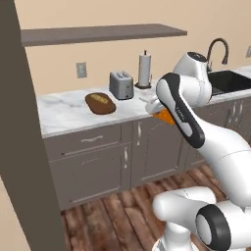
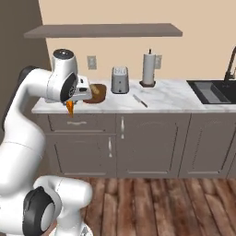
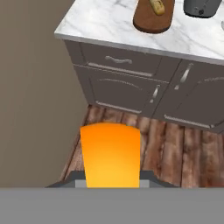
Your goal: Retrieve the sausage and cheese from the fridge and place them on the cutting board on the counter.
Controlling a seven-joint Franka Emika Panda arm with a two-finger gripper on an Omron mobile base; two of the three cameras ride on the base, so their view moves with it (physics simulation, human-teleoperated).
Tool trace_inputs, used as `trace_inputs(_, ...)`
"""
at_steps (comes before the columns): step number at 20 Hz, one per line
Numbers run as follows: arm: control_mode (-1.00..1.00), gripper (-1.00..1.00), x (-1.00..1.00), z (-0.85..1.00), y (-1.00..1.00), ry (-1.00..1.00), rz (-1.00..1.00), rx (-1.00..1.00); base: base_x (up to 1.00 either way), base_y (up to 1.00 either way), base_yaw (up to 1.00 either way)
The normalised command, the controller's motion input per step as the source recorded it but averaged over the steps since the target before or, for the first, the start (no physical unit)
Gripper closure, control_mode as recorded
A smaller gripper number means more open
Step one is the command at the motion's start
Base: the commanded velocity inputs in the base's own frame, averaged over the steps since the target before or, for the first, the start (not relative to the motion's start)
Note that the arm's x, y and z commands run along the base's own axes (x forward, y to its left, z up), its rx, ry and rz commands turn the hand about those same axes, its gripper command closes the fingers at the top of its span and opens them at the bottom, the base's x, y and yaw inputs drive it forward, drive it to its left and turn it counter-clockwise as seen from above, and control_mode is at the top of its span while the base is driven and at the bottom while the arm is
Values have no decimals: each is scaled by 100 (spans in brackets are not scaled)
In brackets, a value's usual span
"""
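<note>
Your gripper (image 3: 112,183) is pinching the cheese (image 3: 111,153), holding it in the air above the wood floor (image 3: 175,144), in front of the counter (image 1: 63,113). On the counter, the board (image 1: 100,103) carries 1 tan-yellow lump (image 3: 156,5), with the toaster (image 1: 121,84) just beside it.
</note>
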Motion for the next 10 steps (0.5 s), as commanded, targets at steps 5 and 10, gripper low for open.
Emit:
trace_inputs(5,100,100,0,0,0,0,0,0,100,-4,0)
trace_inputs(10,100,100,0,0,0,0,0,0,100,0,1)
